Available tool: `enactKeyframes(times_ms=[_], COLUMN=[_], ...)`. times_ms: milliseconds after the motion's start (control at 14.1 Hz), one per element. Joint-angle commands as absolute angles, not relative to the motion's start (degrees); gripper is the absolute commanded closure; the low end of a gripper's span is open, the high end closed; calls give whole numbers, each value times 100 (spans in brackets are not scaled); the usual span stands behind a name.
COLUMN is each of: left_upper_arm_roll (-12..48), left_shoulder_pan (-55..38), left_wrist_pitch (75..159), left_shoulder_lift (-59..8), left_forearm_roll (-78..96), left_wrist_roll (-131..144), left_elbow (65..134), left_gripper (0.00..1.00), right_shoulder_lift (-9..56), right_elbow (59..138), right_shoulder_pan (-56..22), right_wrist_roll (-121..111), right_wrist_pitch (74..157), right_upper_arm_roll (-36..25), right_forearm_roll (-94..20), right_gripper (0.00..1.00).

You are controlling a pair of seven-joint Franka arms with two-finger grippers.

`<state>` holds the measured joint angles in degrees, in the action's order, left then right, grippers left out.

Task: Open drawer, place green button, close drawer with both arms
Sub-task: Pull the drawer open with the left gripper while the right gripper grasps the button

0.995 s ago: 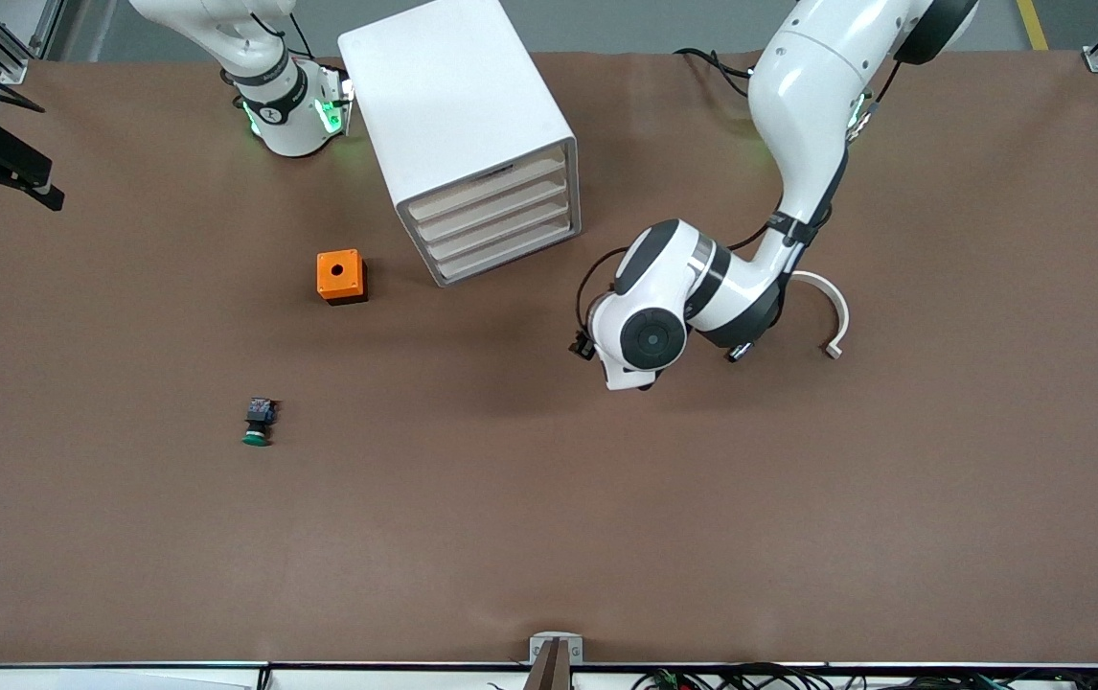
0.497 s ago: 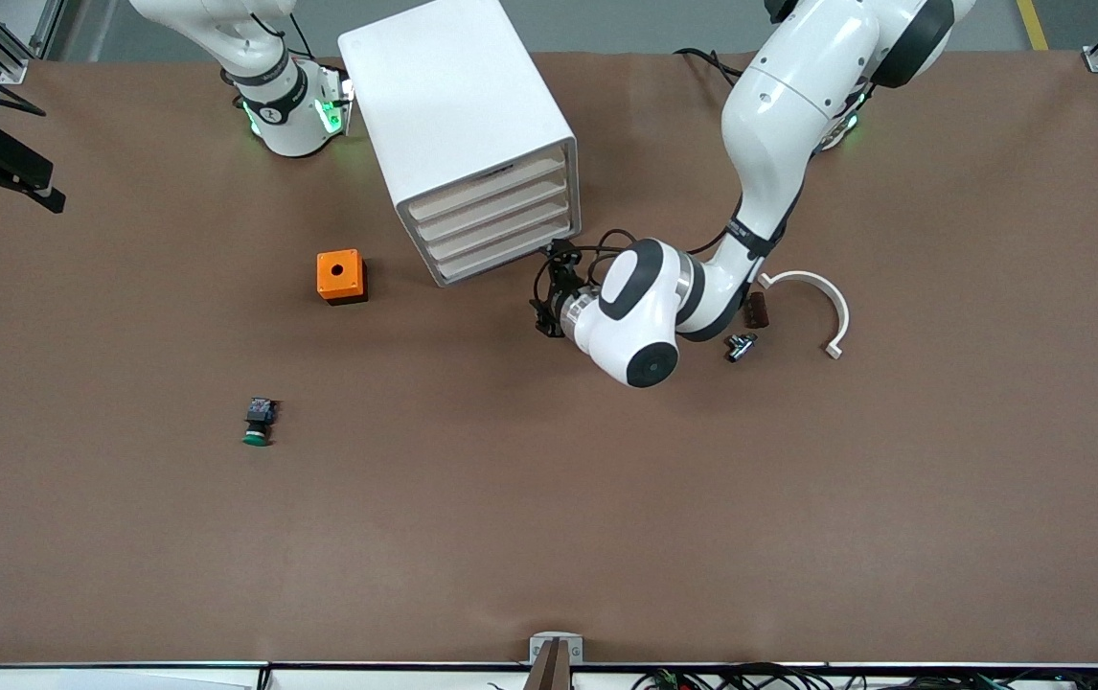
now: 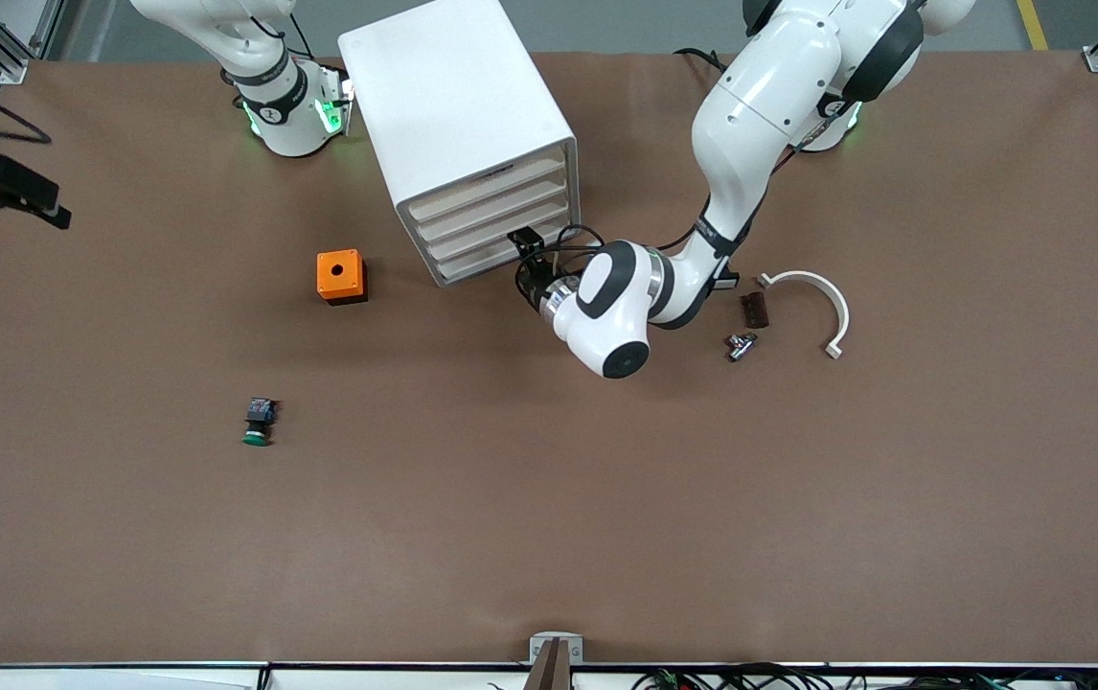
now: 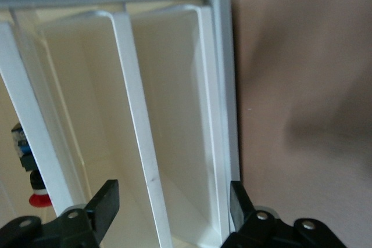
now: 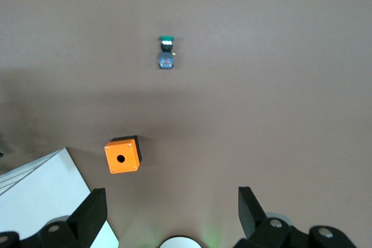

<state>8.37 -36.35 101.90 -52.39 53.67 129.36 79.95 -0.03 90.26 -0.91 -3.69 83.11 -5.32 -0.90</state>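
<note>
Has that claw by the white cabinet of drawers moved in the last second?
Yes. The left gripper has swung in from over bare table to the front of the cabinet, at its lower drawers, with open fingers.

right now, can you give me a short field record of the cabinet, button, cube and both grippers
cabinet: tall white box cabinet, four white tray drawers, all shut
button: tiny green-capped push button on the brown table, nearer the front camera than the cube
cube: orange cube with round hole, beside the cabinet
left gripper: open, at the drawer fronts
right gripper: open, moving high over the table's left edge
</note>
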Motion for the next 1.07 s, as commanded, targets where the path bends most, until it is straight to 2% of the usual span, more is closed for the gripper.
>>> enactKeyframes(times_ms=[0,71,213,426,569,640,711,995], left_upper_arm_roll=[800,800,800,800,800,791,800,660], left_shoulder_pan=[-3788,-3849,-3937,-3955,-4007,-4034,-3999,-3851], left_wrist_pitch=[10073,10064,10063,10063,10063,10063,10063,10063], left_shoulder_lift=[-5282,-5282,-5326,-5370,-5388,-5379,-5370,-5335], left_forearm_roll=[5599,5607,5616,5643,5634,5608,5581,5546], left_wrist_roll=[13349,13420,13430,13509,13518,13518,13518,13500], left_elbow=[7937,7937,7945,7954,7945,7937,7937,7910], left_gripper=[29,32,41,65,73,83,88,92], right_shoulder_lift=[639,1042,1361,1660,1696,1696,1696,1792], right_elbow=[8851,8833,8798,9218,9500,9701,9877,10913], right_shoulder_pan=[96,131,403,343,168,106,53,-123], right_wrist_roll=[-422,-422,-535,-589,-388,-161,7,202], right_wrist_pitch=[8358,8350,8681,9760,10368,10641,10913,12555], right_upper_arm_roll=[-483,-483,-475,-448,-448,-448,-440,-439], right_forearm_roll=[-18,0,-26,-96,-105,-105,-123,-589], right_gripper=[0,0,0,0,0,0,0,0])
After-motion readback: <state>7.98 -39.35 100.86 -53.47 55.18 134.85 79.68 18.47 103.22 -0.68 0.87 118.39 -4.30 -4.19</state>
